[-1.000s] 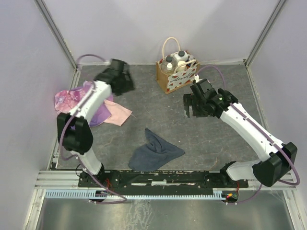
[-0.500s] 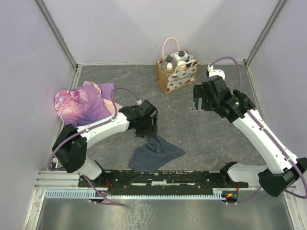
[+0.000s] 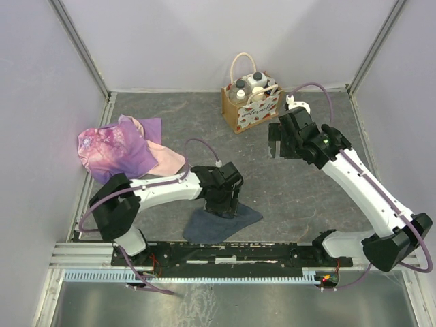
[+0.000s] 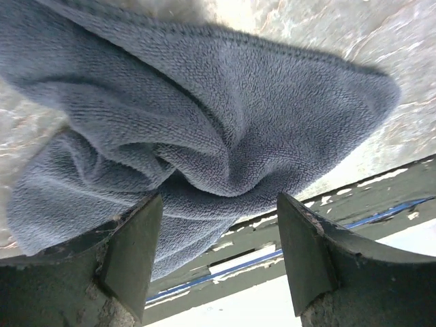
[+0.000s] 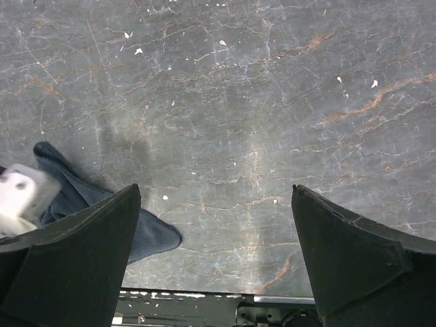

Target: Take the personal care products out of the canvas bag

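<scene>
Pink-purple garment [image 3: 116, 151], 9 o'clock. Left fingers [image 4: 133, 252] spread, nothing gripped, straddling grey-blue cloth [image 4: 204, 122], 6 o'clock; from above, arm hides cloth's far part. Canvas bag [image 3: 235, 109], 12 o'clock: bottles [image 3: 255, 80] inside, only tops visible. Right fingers [image 5: 75, 259] spread, empty, over worktop [image 5: 238, 102], 2 o'clock.
</scene>
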Controlling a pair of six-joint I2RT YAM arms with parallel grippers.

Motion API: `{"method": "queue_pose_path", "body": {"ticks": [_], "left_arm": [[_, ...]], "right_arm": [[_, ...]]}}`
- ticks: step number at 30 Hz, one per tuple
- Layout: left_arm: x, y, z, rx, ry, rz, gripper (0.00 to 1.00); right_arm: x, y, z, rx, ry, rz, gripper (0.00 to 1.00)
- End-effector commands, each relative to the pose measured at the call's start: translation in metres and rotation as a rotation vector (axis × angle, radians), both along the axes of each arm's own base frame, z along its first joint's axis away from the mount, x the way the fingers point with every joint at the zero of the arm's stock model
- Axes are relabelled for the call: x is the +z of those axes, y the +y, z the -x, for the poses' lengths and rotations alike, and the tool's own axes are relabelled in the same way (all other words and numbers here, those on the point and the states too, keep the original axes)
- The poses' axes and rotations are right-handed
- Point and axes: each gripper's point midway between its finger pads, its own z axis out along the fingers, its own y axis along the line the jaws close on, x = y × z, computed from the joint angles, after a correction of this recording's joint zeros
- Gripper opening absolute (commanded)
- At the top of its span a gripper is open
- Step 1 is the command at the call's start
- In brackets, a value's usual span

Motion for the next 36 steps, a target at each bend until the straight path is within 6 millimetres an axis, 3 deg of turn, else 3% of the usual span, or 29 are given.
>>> {"method": "queue_pose_path", "body": {"ticks": [1, 8, 12, 14, 17, 20, 22, 24, 26, 28, 31, 34, 36], "left_arm": [[-0.015, -0.002, 0.016, -0.054, 0.062, -0.026, 0.75], [-0.022, 0.021, -0.01, -0.04, -0.005, -0.173, 0.78], [-0.04, 0.061, -0.037, 0.103, 0.063, -0.201, 0.79], [-0.052, 0.096, -0.054, 0.243, 0.133, -0.188, 0.78], [-0.052, 0.152, -0.081, 0.436, 0.122, -0.184, 0.78], [-0.034, 0.216, -0.111, 0.648, 0.058, -0.173, 0.78], [-0.016, 0.285, -0.129, 0.847, 0.001, -0.201, 0.79], [-0.001, 0.338, -0.131, 1.023, -0.026, -0.181, 0.79], [0.014, 0.365, -0.127, 1.137, -0.06, -0.142, 0.79], [0.033, 0.367, -0.129, 1.161, -0.122, -0.113, 0.78], [0.067, 0.348, -0.134, 1.153, -0.252, -0.009, 0.75], [0.085, 0.308, -0.138, 1.07, -0.309, 0.077, 0.75], [0.082, 0.277, -0.138, 0.983, -0.288, 0.099, 0.75]], "right_arm": [[0.015, -0.006, -0.001, -0.019, -0.062, -0.009, 1.0], [0.016, -0.009, -0.001, -0.011, -0.063, 0.014, 1.0], [0.021, -0.011, -0.002, -0.006, -0.076, 0.025, 1.0], [0.023, -0.011, -0.003, -0.004, -0.085, 0.024, 1.0], [0.026, -0.009, -0.005, 0.01, -0.088, 0.025, 1.0], [0.028, -0.008, -0.006, 0.024, -0.087, 0.032, 1.0], [0.029, -0.008, -0.006, 0.03, -0.084, 0.037, 1.0], [0.029, -0.009, -0.004, 0.028, -0.082, 0.039, 1.0], [0.026, -0.01, -0.002, 0.028, -0.084, 0.032, 1.0], [0.025, -0.008, -0.002, 0.036, -0.087, 0.023, 1.0], [0.023, -0.006, -0.004, 0.041, -0.081, 0.024, 1.0], [0.022, 0.0, -0.008, 0.048, -0.073, 0.006, 1.0], [0.021, 0.007, -0.01, 0.058, -0.067, -0.019, 1.0]]}}
